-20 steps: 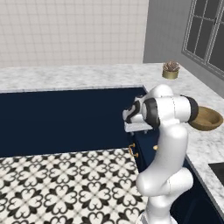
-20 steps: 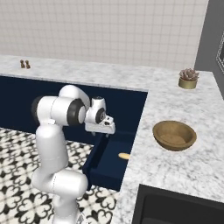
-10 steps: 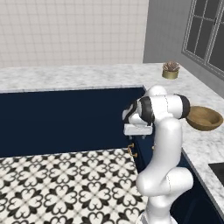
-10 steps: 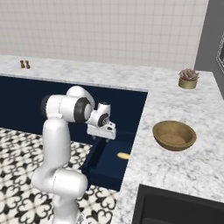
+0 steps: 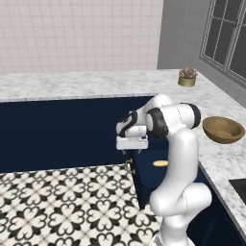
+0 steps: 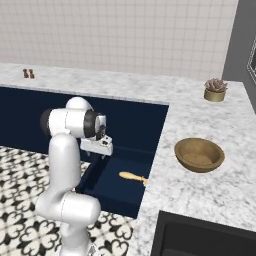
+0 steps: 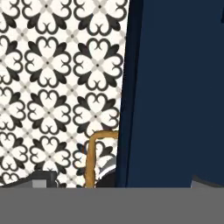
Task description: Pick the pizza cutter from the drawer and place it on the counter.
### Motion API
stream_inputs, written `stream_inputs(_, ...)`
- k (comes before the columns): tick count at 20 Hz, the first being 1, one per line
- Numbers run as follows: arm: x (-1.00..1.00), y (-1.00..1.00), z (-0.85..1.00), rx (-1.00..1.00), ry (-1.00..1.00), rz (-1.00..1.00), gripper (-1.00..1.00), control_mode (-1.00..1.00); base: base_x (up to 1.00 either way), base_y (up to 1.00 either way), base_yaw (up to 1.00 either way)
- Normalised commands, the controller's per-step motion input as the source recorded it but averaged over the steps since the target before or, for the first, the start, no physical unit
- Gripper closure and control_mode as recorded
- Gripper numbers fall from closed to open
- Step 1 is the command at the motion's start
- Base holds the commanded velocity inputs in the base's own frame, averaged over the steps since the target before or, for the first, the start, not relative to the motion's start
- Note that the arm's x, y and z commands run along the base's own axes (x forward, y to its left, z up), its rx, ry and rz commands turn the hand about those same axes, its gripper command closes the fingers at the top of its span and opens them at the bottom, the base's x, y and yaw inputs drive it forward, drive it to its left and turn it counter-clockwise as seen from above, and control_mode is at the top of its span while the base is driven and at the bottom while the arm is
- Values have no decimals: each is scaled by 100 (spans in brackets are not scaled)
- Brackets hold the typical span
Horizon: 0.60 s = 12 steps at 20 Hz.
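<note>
Risk of a bump: the claw [image 5: 132, 150] is pushing against the front edge of the open drawer [image 6: 107, 192]. If it goes straight down from here, I think it could knock the front panel or the gold handle [image 7: 94, 157] instead of going inside.

Risk of a miss: the pizza cutter [image 6: 133, 176] is thin and lies flat on the drawer bottom. The claw may slide off it or pinch only air if it does not line up along the thin part.

Risk of a push: a finger coming down on one end could shove the pizza cutter toward the drawer wall, where it is harder to reach.

Risk on the way out: the lifted cutter could catch on the lip of the tabletop [image 6: 200, 120] that sticks out above the drawer, and drop.

Claw: wide open, about as far as it goes. It holds nothing and is pushing the drawer's front panel, sliding the drawer further open.

Claw's own look: it sees the patterned floor [image 7: 57, 87] on one side and the dark blue drawer front on the other, with the gold handle just by its tips.

Pizza cutter place: inside the drawer, on the bottom, near the side under the tabletop, well apart from the claw.

Brown bowl [image 6: 199, 154]: sits on the tabletop, out of the way.
</note>
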Motion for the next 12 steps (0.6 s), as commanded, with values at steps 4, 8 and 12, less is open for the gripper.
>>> stream_inputs(4,18,100,2,0,0,0,-100,-100,0,0,0)
stream_inputs(8,7,100,51,0,0,0,-100,-100,0,0,0)
stream_inputs(12,-17,6,99,4,-21,0,-100,-100,0,0,0)
